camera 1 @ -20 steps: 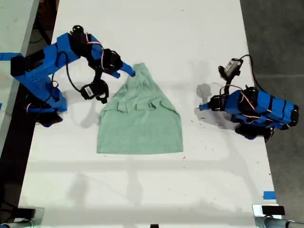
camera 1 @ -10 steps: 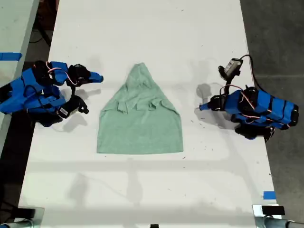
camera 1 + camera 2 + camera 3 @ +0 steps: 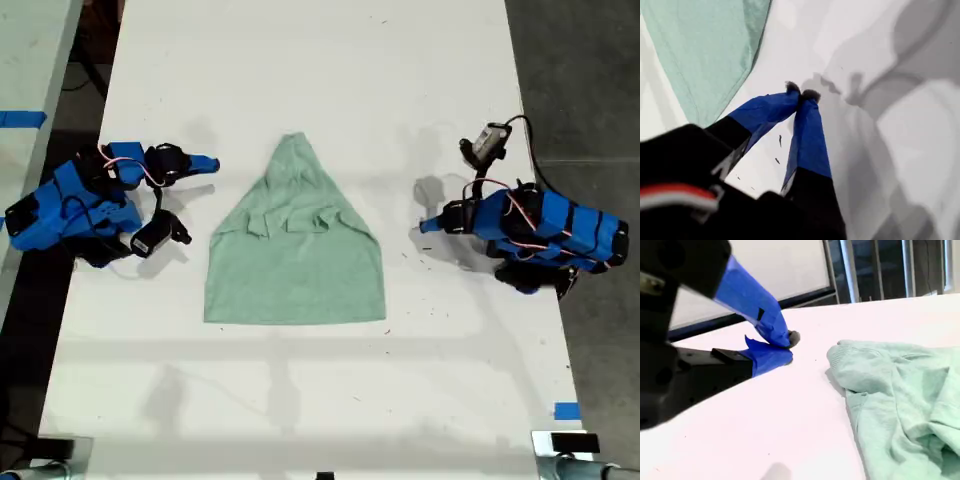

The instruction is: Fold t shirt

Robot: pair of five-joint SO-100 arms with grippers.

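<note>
The pale mint-green t shirt (image 3: pixel 295 260) lies flat mid-table, its upper part drawn into a narrow peak with small folds across the middle. My second gripper (image 3: pixel 208 162) is at the exterior view's left, a short way off the peak. It is shut with nothing in it, and its wrist view shows the jaws (image 3: pixel 786 346) beside the ribbed collar end of the t shirt (image 3: pixel 900 400). My first gripper (image 3: pixel 424 226) rests at the exterior view's right, apart from the cloth. Its fingertips (image 3: pixel 802 92) are together over bare table, with the t shirt (image 3: pixel 705 50) beyond them.
The white table (image 3: pixel 300 60) runs the length of the exterior view, with dark floor past its right edge. Blue tape pieces (image 3: pixel 566 410) (image 3: pixel 22 118) mark the exterior view's lower right and far left. A cabled wrist camera (image 3: pixel 487 141) stands above the first arm.
My second gripper left the t shirt's peak, and its arm drew back to the exterior view's left and settled low. The t shirt and the first arm stayed still.
</note>
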